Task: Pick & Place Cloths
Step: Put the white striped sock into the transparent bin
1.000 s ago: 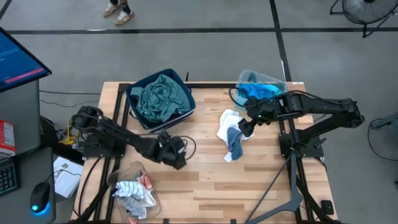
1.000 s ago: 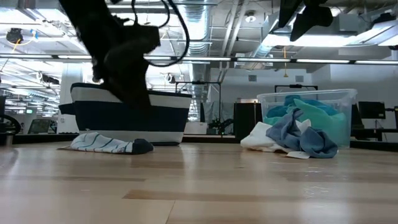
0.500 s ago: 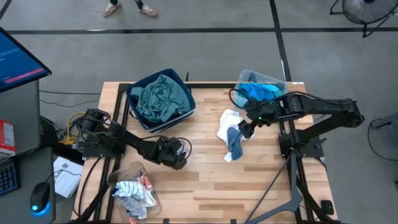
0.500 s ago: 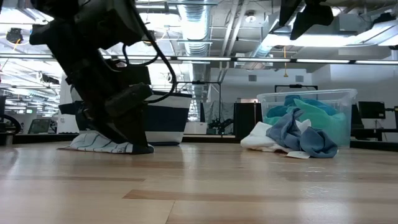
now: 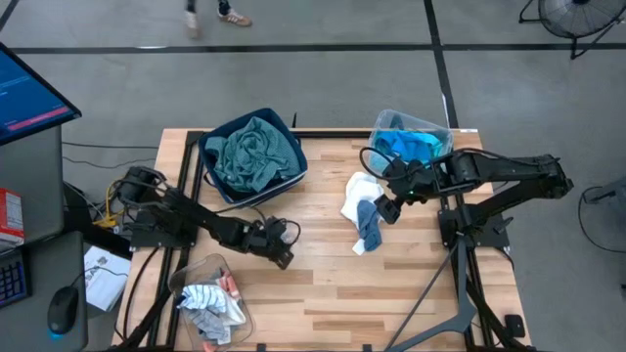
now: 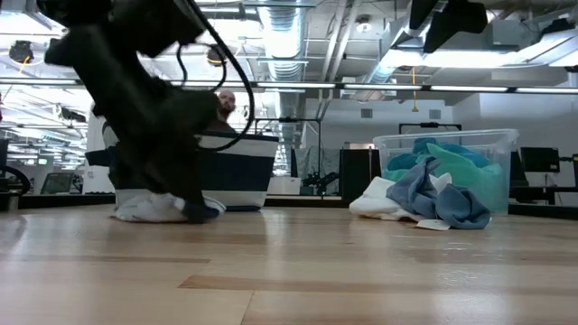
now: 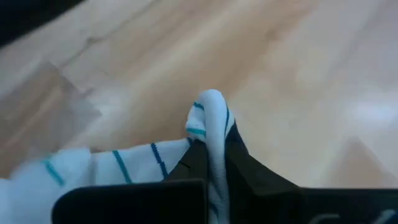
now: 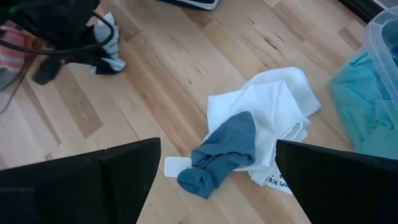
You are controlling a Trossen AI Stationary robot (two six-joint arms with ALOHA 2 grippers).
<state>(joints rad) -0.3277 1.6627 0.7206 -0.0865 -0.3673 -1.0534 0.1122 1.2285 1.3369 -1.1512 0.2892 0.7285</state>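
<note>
Our left pincer [image 5: 284,256] has just come down to the table and pressed its fingers together; half a second ago they were spread above the striped sock [image 7: 134,165]. Now, in the left wrist view, a fold of the white sock with blue and teal stripes stands pinched between the two dark fingers [image 7: 199,163], and the rest of the sock lies on the wood just beside them. We judge that the grasp is made, so the next step is to lift the sock and carry it to a container; which one, we cannot tell.

Our right pincer [image 5: 388,209] hangs with its fingers spread, high above the white cloth [image 8: 273,109] and the blue cloth [image 8: 221,152], touching neither.
</note>
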